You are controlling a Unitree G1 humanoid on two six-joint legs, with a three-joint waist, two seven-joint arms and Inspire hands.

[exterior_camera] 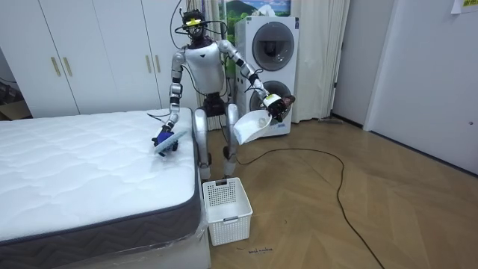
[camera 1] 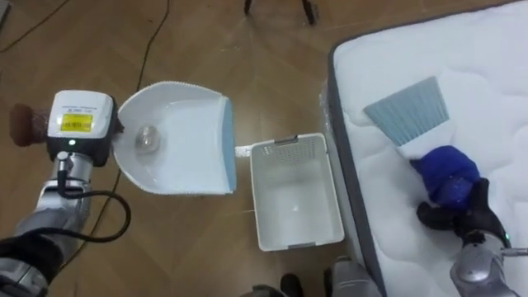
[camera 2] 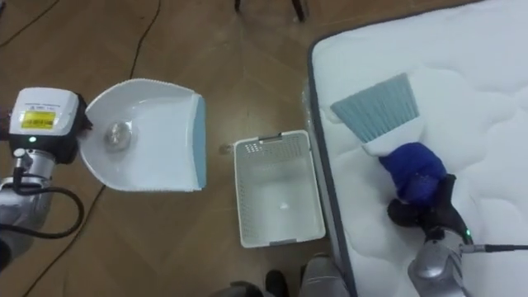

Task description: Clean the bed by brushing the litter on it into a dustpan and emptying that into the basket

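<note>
A white dustpan [camera 1: 186, 140] hangs over the wooden floor, left of the bed's corner, with a small crumpled ball [camera 1: 147, 139] lying in it. My left hand [exterior_camera: 278, 102] is shut on its handle, arm stretched out. On the white mattress [camera 1: 495, 74] lies a hand brush with grey-blue bristles [camera 1: 408, 111] and a blue handle [camera 1: 445, 172]. My right hand [camera 1: 462, 216] is shut on that handle, the bristles pointing away from me. I stand at the bed's corner.
A white plastic basket [camera 1: 257, 194] stands on the floor between the dustpan and the bed's edge, with little in it. Behind me are stacked washing machines [exterior_camera: 267, 67] and white wardrobes [exterior_camera: 89, 52].
</note>
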